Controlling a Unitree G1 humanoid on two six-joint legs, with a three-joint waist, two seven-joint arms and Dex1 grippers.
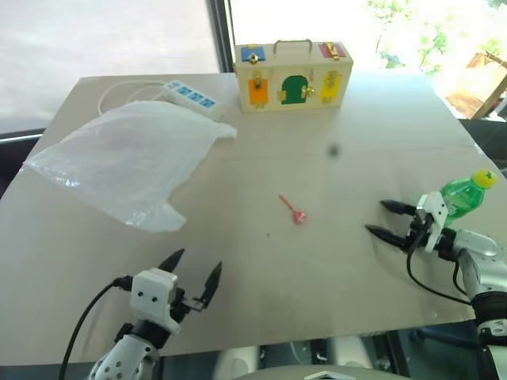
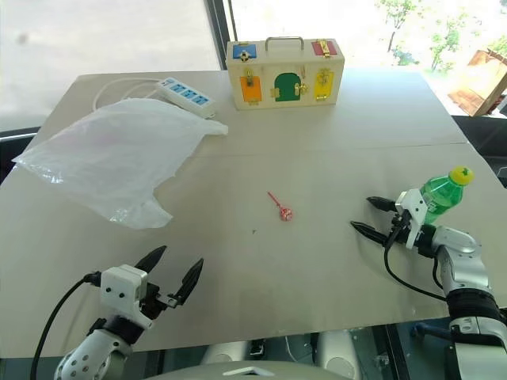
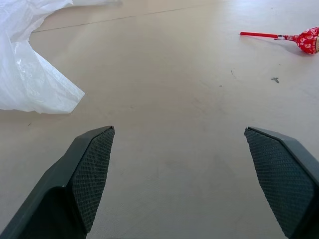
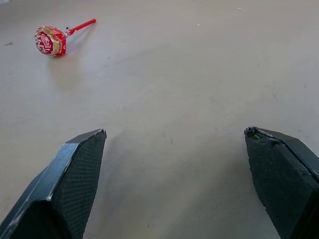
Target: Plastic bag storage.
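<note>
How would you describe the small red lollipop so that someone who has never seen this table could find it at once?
Start at the wide beige table and look at its bare middle, in front of the pale wooden box with coloured doors. The small red lollipop lies flat there, alone, between the crinkly translucent white plastic bag and the green plastic bottle with a yellow cap. It is the only tiny red thing with a thin stick.

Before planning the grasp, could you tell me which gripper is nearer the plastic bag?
Left. The left gripper hovers just short of the plastic bag, while the right gripper sits far across the table.
</note>
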